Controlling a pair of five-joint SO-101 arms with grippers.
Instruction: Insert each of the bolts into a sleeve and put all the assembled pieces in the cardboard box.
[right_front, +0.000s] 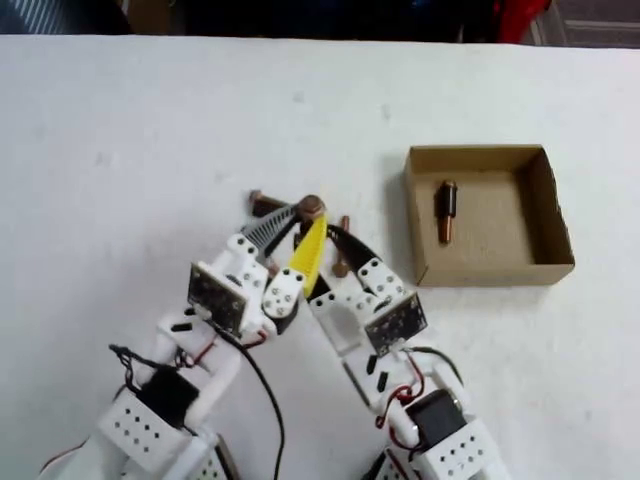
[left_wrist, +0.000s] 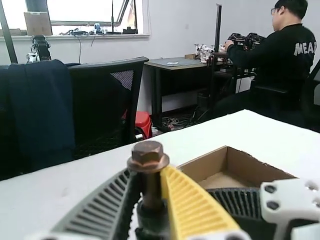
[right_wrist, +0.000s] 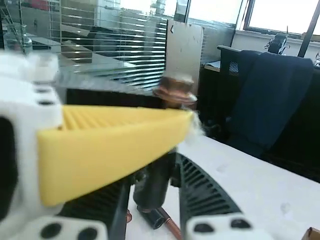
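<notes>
A copper bolt stands upright with my left gripper shut on its shank between the grey finger and the yellow finger. Its lower end sits in a black sleeve. My right gripper is shut on that sleeve with its black fingers. Both grippers meet left of the cardboard box. One assembled piece lies inside the box.
An assembled piece lies on the table just left of the grippers. Another copper bolt lies under the right gripper, toward the box; a piece on the table shows below the sleeve. White table surrounds them.
</notes>
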